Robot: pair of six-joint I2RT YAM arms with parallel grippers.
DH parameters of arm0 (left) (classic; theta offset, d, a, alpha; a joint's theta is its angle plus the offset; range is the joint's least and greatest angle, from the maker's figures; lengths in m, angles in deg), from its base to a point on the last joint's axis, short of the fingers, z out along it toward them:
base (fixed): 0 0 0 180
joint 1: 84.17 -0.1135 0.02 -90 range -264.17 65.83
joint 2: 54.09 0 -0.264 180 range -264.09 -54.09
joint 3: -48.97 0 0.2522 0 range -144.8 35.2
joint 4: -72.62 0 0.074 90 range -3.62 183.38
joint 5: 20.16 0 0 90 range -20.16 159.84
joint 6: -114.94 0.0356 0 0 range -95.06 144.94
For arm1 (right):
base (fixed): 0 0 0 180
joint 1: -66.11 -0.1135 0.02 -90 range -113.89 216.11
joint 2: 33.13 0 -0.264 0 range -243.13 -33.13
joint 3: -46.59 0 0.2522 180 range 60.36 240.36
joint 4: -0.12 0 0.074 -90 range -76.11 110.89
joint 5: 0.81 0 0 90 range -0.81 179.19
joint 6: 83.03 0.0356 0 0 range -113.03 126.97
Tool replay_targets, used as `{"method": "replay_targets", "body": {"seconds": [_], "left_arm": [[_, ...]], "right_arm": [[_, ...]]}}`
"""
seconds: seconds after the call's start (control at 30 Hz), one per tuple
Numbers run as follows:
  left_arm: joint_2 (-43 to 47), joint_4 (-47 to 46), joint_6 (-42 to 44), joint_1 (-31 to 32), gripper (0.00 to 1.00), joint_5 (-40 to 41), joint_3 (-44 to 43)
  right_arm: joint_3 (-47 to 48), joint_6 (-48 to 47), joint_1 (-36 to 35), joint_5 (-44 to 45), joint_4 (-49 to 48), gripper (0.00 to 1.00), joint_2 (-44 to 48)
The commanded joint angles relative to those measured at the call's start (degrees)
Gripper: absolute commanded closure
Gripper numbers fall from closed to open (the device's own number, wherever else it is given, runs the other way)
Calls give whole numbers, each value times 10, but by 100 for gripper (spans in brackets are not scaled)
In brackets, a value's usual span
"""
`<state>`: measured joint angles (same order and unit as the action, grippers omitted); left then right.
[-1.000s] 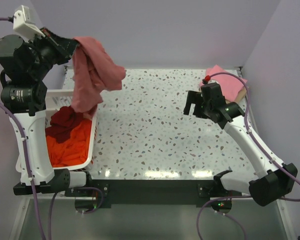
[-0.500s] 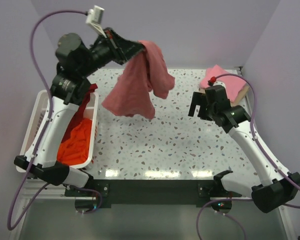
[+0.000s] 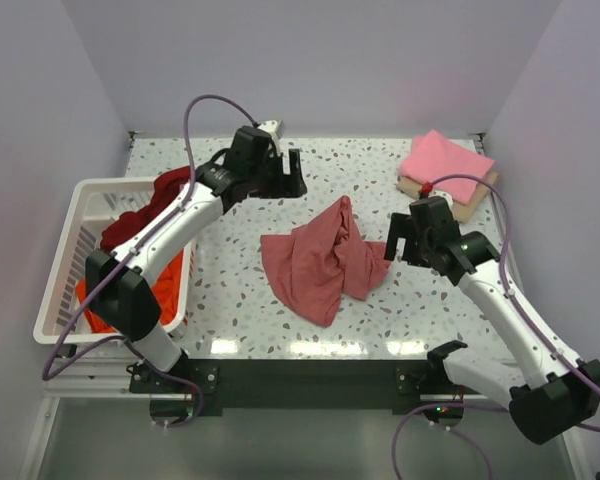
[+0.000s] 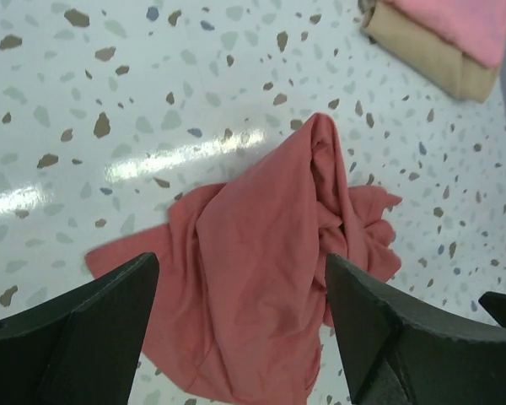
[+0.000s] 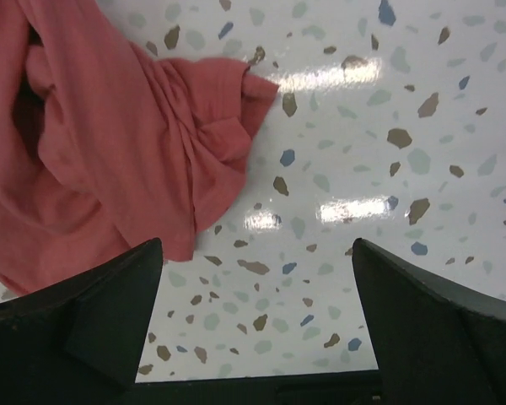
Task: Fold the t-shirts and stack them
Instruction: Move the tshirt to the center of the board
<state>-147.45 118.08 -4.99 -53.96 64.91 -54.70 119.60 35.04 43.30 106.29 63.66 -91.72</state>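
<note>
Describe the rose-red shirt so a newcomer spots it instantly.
On the speckled table, look near the middle, right of the white basket. The dusty rose-red t-shirt lies there crumpled and unfolded on bare tabletop. The bright pink shirt is folded at the far right corner; the maroon shirt and orange shirt sit in the basket.

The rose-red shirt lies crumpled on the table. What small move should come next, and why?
Probably lower the right jaws, open and beside it, onto the nearest edge of the rose-red t-shirt and pinch it: it lies bunched and needs spreading before folding.
</note>
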Motion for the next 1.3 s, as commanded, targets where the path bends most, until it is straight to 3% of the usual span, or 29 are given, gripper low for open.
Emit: {"method": "replay_targets", "body": {"seconds": [0.0, 0.3, 0.43, 1.0, 1.27], "left_arm": [[22, 24, 40, 33, 15, 59, 16], [48, 16, 23, 205, 15, 69, 167], [24, 8, 13, 282, 15, 64, 191], [-60, 0, 8, 317, 21, 71, 229], [-75, -73, 11, 320, 20, 23, 276]], "right_arm": [[-31, -4, 1, -45, 7, 3, -26], [-141, 31, 1, -188, -89, 8, -49], [-180, 60, 1, -238, -143, 12, -77], [-207, 94, -18, -264, -253, 21, -173], [-195, 111, -61, -244, -264, 22, -209]]}}
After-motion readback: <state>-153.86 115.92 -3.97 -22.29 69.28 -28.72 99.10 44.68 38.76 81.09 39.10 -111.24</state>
